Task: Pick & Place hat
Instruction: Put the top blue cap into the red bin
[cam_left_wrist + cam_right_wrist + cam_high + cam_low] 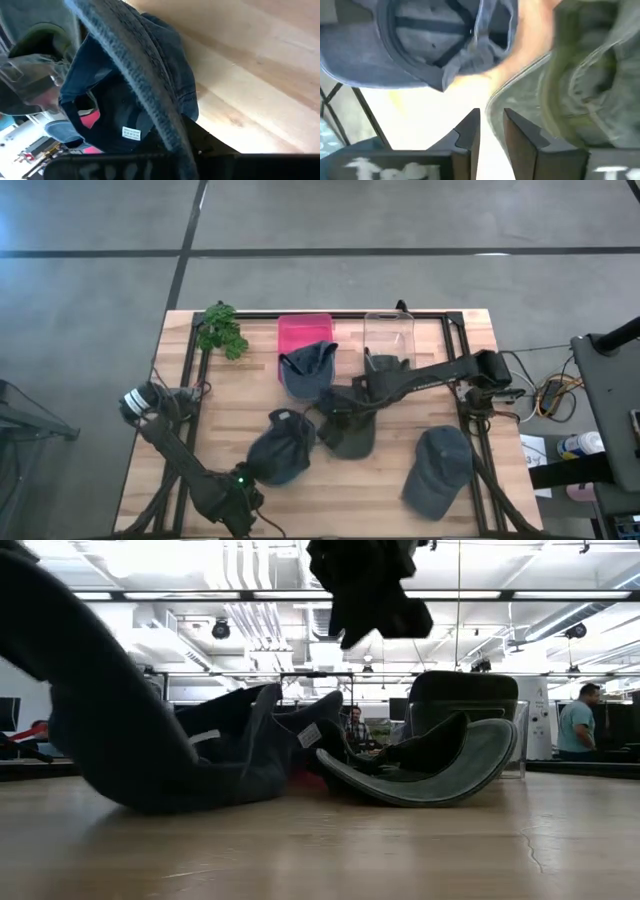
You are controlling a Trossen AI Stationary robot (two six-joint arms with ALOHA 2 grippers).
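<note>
Several caps lie on the wooden table. My right gripper reaches in from the table's right to the middle and is part open and empty above a dark olive cap, which rests on the table in the low view. My left gripper is near the near edge at a dark navy cap. That cap rests on the table. A blue denim cap lies partly on a pink bin. My left gripper is shut on the navy cap's brim edge, which runs down between the dark fingers. The cap's crown lies on the table. My right gripper has nothing between its two fingers. The olive cap lies on the table below them.
A clear container stands beside the pink bin at the far side. A grey-blue cap lies near the right near corner. A green plant sits at the far left corner. Bare wood shows at the left.
</note>
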